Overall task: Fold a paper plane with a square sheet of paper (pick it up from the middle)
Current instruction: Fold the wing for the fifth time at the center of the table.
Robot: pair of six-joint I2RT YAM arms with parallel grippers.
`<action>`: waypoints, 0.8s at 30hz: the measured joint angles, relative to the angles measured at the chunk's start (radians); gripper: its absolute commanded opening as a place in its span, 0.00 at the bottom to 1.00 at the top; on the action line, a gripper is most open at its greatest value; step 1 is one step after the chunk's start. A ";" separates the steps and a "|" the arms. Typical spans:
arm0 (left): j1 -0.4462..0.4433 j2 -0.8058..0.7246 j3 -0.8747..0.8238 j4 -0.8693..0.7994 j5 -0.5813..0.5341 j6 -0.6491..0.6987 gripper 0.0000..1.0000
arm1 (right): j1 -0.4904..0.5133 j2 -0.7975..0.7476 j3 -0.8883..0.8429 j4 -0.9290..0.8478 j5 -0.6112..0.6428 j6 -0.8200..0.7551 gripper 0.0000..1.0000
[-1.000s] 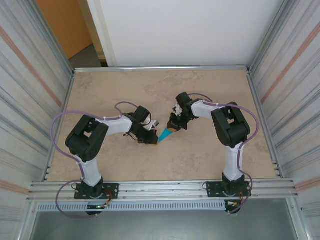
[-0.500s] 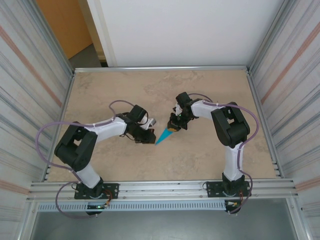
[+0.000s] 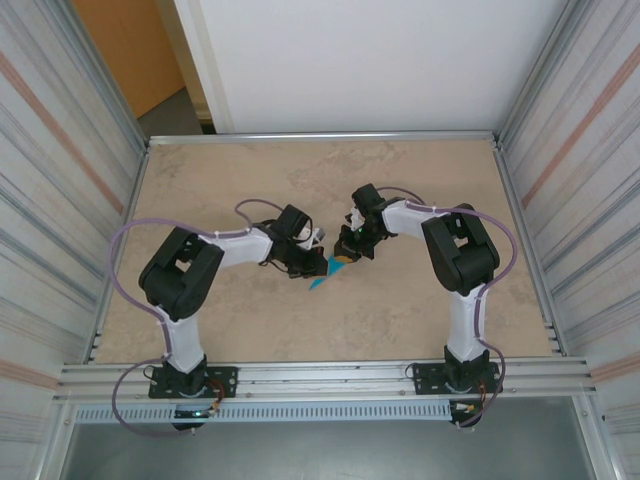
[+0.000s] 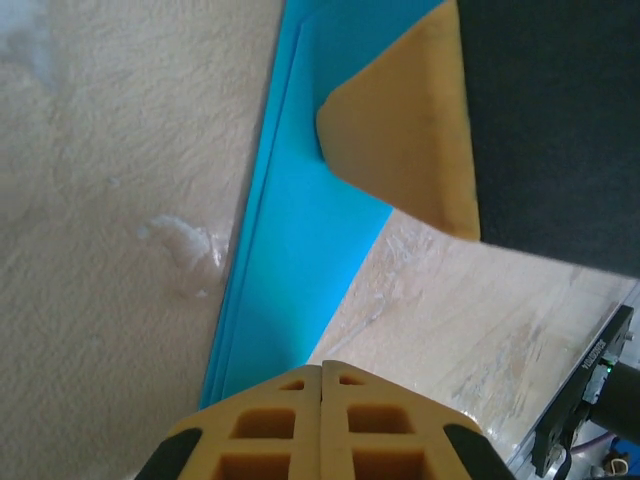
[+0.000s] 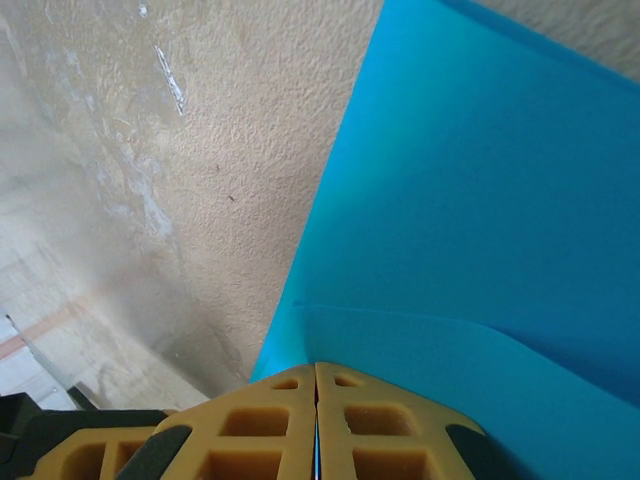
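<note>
Top external view has the paper plane point(image 3: 320, 274) lying flat on the bench point(image 3: 220, 180) midway between the two arms. Its sharp point aims toward the near left, and its wider end sits under the jaws of the right arm point(image 3: 440, 235). The jaws of the left arm point(image 3: 240, 245) come in from the left onto the paper's narrower part. In the left wrist view those left jaws are closed tight, tips together over the layered turquoise strip, and a yellow pad point(image 4: 400, 130) of the right arm rests on the paper farther along. The right wrist view shows the right jaws likewise closed, tips down at a folded edge; whether a layer is nipped between them I cannot tell. Closed tips make a blunt pressing tool, so the right arm likely pins the wide end against sliding while the left arm bears on the long crease to flatten it. Most folds look done.
</note>
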 measured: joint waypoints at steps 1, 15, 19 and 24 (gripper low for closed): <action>0.000 0.006 0.006 -0.001 -0.002 -0.002 0.01 | 0.000 0.000 0.000 0.003 -0.001 0.000 0.08; 0.001 0.062 0.060 -0.061 -0.016 -0.024 0.00 | 0.021 -0.053 -0.023 0.077 0.085 -0.002 0.07; 0.003 0.064 0.063 -0.063 -0.010 -0.031 0.00 | 0.042 -0.071 -0.077 0.125 0.111 -0.002 0.07; 0.009 0.067 0.060 -0.061 0.007 -0.040 0.00 | 0.045 -0.103 -0.158 0.219 0.112 -0.001 0.07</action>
